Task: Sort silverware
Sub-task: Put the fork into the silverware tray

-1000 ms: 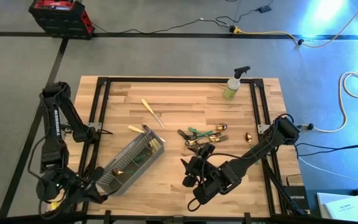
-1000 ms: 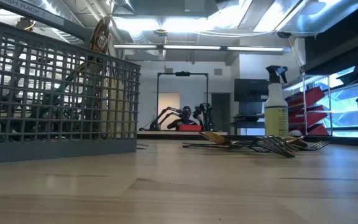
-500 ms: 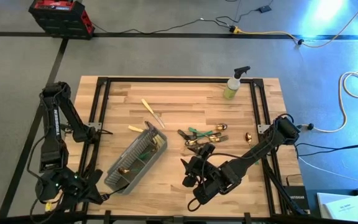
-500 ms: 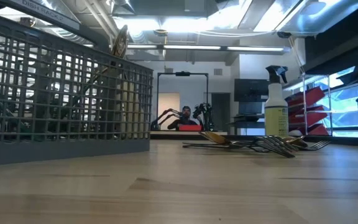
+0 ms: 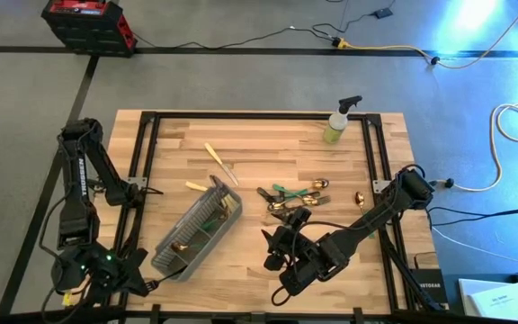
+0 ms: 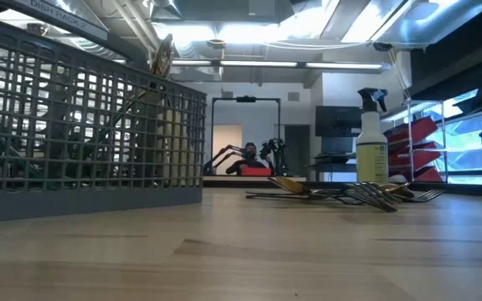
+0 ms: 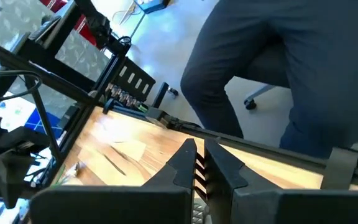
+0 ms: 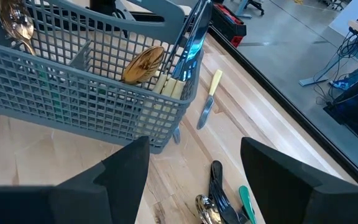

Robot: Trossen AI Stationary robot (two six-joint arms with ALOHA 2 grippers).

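High view is showing the right gripper hanging wide open beside the caddy (some silverware lying loose), the left gripper sitting pinched narrow at the desk edge.

The dark left gripper hovers high at the grey wire-mesh caddy's near end, fingers pinched together. The dark right gripper hangs beside the caddy's other side, fingers spread wide.

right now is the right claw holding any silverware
No, the right claw is open with nothing between its fingers, hovering over the table beside the grey caddy.
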